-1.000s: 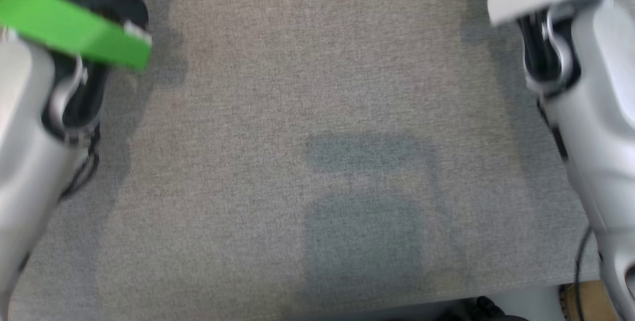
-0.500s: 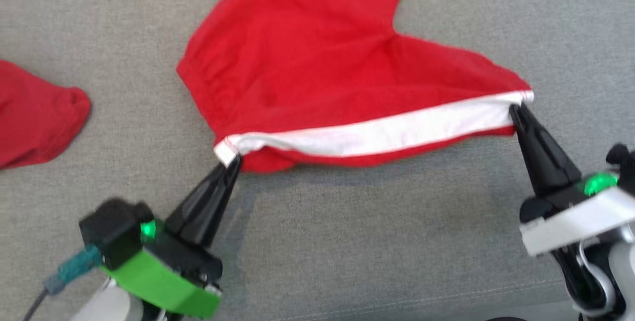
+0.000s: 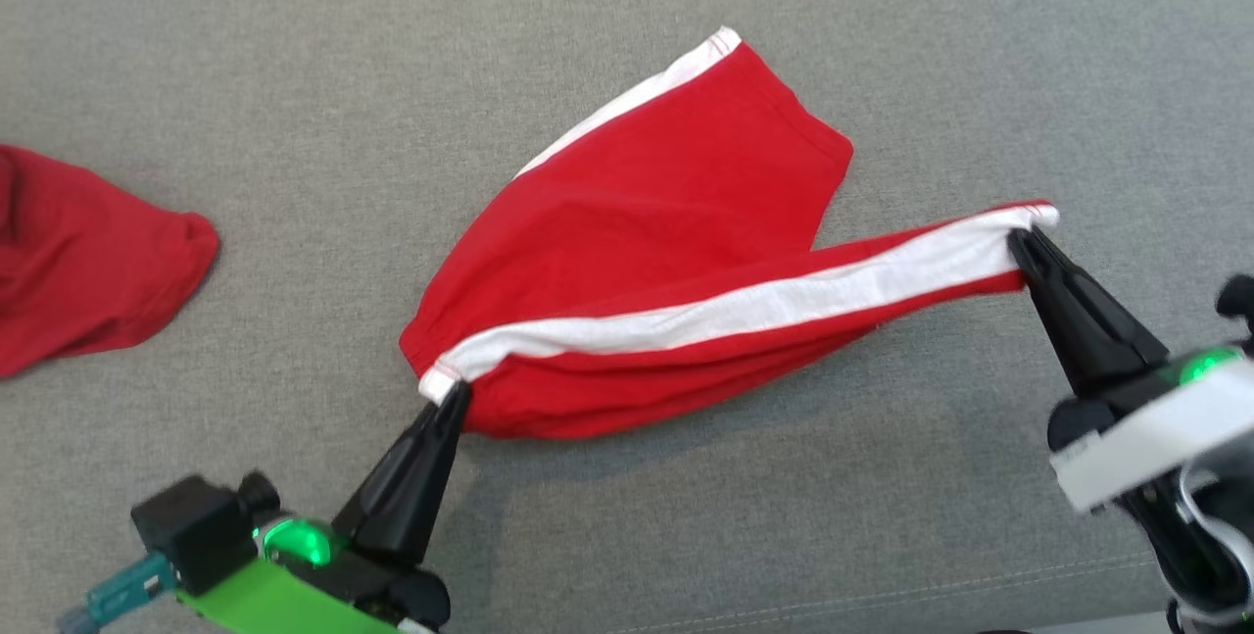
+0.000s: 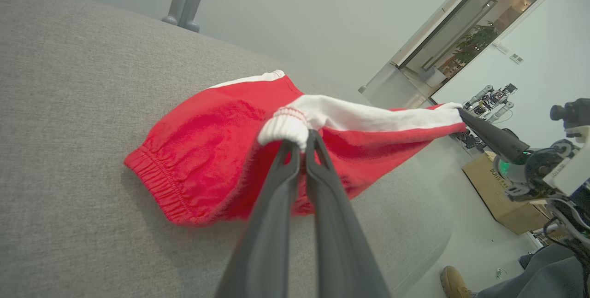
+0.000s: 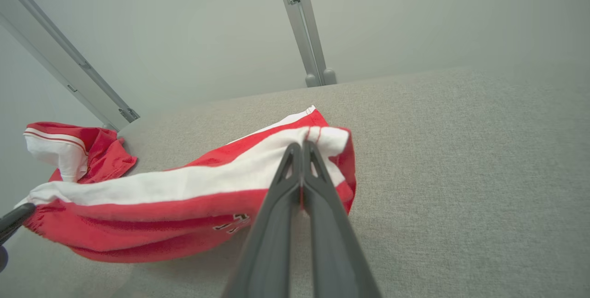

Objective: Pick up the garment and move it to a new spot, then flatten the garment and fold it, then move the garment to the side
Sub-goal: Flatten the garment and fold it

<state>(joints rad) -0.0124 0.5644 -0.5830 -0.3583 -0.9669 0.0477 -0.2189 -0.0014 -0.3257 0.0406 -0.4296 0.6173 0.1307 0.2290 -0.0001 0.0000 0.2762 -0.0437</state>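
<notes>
Left gripper (image 3: pixel 454 399) clamped on waistband corner, right gripper (image 3: pixel 1021 240) clamped on hem | red cotton shorts with white side stripe (image 3: pixel 647 252) stretched between them, far leg on grey fabric surface (image 3: pixel 294 75) | tip: pull evenly, lower flat imo

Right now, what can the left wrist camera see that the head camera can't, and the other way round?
Left wrist view's extras: a cardboard box on the floor, a tan shoe, and a leafy plant past a doorway. Head view's extras: a second red garment lying at the left of the grey cushion. Shared: the red shorts with a white stripe, on that cushion, stretched between the left gripper and the right gripper, each shut on one end of the stripe.
</notes>
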